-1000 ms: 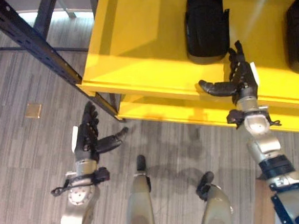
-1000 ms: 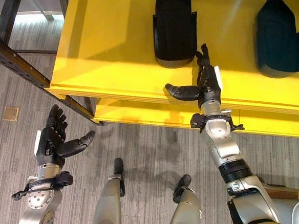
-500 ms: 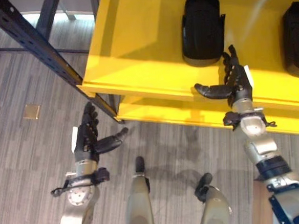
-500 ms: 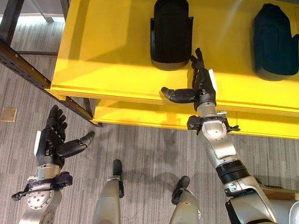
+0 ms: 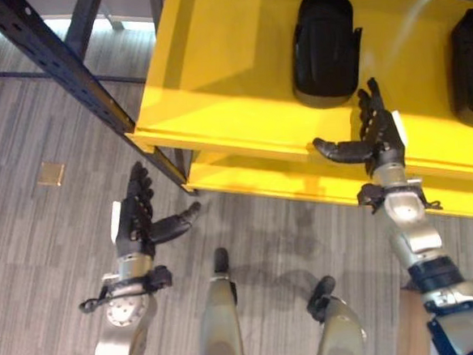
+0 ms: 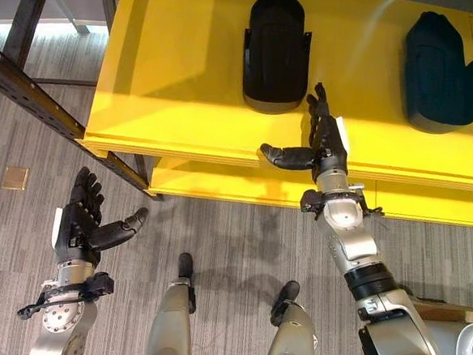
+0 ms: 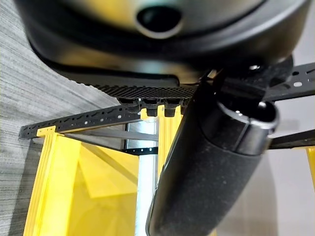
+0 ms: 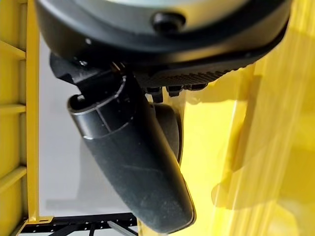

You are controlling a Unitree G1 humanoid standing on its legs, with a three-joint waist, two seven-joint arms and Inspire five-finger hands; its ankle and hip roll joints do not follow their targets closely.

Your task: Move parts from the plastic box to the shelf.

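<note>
Fingers straight on right hand (image 6: 329, 142) (empty) near part (image 6: 274, 49) on shelf (image 6: 173, 84); left hand (image 6: 78, 229) likewise.

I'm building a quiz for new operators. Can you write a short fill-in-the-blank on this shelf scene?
1. The two black parts lie on a shelf coloured ____.
2. The right hand is open just in front of the ____ of the two parts.
3. The left hand is open and holds ____, over the floor.

Missing words: yellow; left; nothing
</note>
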